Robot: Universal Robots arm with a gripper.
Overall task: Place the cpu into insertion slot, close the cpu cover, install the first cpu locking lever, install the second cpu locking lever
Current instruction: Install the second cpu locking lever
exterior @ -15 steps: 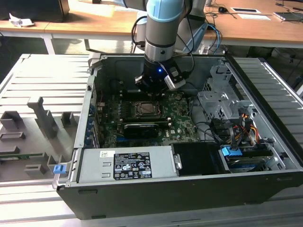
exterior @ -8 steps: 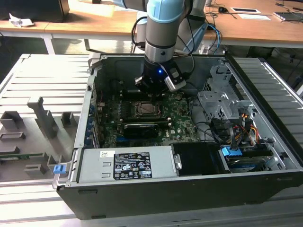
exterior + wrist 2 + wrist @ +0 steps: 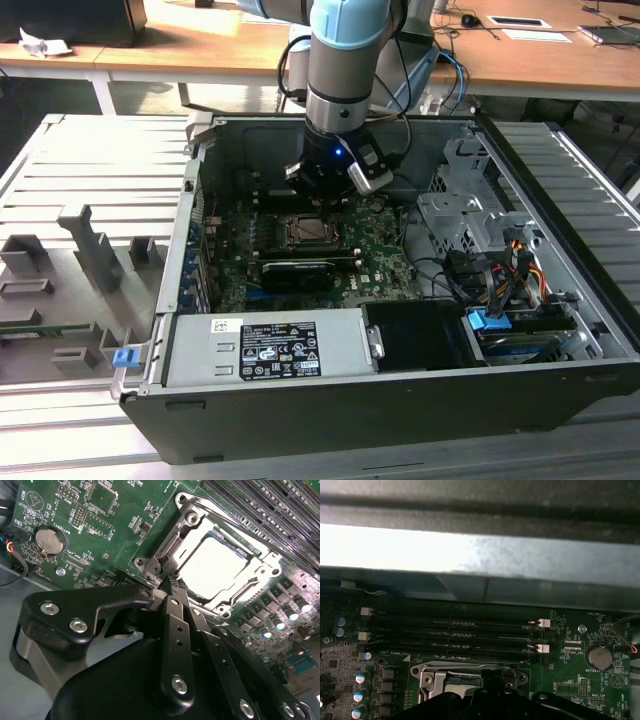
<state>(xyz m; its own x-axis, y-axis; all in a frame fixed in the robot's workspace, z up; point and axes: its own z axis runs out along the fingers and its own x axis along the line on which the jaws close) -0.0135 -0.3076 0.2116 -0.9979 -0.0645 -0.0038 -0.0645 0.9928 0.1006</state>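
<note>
Second wrist view: end effector (image 3: 172,582) low over the green motherboard (image 3: 120,535), fingers (image 3: 176,630) pressed together with nothing between them, tips at the edge of the insertion slot (image 3: 165,545). The cpu (image 3: 212,565) lies flat in the slot, its metal top glaring white under the light. The cpu cover (image 3: 260,567) lies down over it as a silver frame, the chip showing through the cut-out. A thin lever rod (image 3: 220,517) runs along the far side of the frame; whether it is latched I cannot tell. Round coin battery (image 3: 50,540) sits well apart on the board.

First wrist view: slot frame (image 3: 427,672) just beyond the dark finger bodies, memory slots (image 3: 460,635) in parallel rows behind it, grey case wall (image 3: 485,560) above.

Exterior view: arm (image 3: 345,60) reaches down into the open computer case (image 3: 560,150), end effector (image 3: 330,190) directly above the socket (image 3: 308,232). Power supply (image 3: 265,350) along the near case edge. Case rests on a grey counter (image 3: 90,170).
</note>
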